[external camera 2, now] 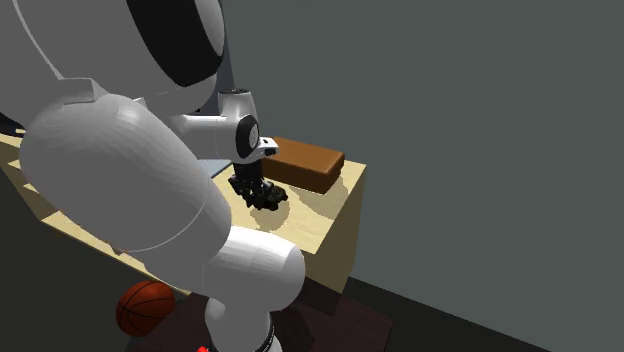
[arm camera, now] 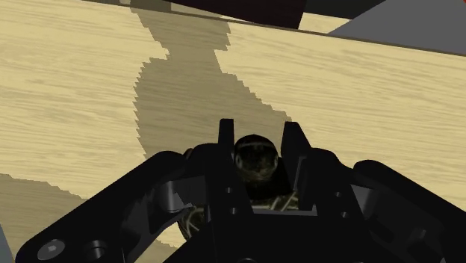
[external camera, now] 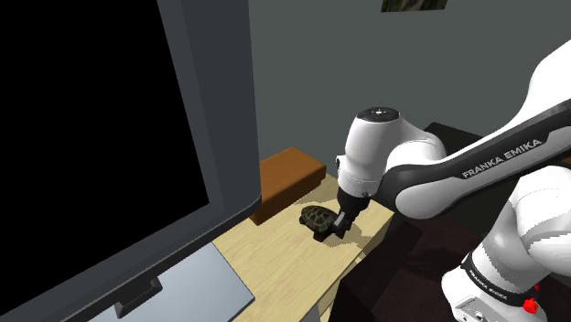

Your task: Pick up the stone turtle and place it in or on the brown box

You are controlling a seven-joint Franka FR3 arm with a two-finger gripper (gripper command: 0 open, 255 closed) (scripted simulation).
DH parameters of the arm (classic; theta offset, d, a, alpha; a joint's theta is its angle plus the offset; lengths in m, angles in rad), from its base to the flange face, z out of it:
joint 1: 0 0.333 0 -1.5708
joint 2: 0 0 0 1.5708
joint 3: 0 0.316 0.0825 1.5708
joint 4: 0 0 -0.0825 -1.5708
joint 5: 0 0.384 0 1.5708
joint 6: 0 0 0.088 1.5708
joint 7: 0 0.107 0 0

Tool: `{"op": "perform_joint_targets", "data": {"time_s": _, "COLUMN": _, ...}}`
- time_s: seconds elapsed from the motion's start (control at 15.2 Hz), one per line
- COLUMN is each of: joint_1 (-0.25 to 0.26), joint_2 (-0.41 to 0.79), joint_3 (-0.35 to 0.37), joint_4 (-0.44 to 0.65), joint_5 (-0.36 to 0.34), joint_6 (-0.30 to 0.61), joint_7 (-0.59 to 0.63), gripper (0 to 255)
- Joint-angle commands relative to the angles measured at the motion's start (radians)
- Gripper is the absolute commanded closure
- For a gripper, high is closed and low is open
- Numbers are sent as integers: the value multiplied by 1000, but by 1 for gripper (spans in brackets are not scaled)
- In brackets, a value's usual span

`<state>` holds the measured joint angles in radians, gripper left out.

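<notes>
Near the end of the bench point(external camera: 274, 265) where the brown box point(external camera: 288, 178) sits, the hand point(external camera: 342, 225) is clenched on the stone turtle point(external camera: 316, 217). The turtle looks to be down on the wood, just beside the box. The fingers seem to pinch only one end of it, so it could tip or slip out when lifted. A low carry could bump the box. I count one turtle, one box, one hand and one big dark screen point(external camera: 101, 137).

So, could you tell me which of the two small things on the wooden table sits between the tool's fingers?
The dark turtle, clasped by the tool; the brown box lies apart, untouched.
</notes>
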<state>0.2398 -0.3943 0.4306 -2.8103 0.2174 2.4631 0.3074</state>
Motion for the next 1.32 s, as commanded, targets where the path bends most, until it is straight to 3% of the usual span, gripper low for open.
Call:
{"op": "perform_joint_targets", "data": {"time_s": 0.0, "joint_1": 6, "joint_2": -31, "joint_3": -8, "joint_4": 9, "joint_5": 4, "joint_6": -40, "joint_7": -5, "gripper": 255}}
{"op": "perform_joint_targets", "data": {"time_s": 1.25, "joint_1": 16, "joint_2": -217, "joint_3": -73, "joint_4": 154, "joint_5": -10, "joint_6": -370, "joint_7": -21, "gripper": 255}}
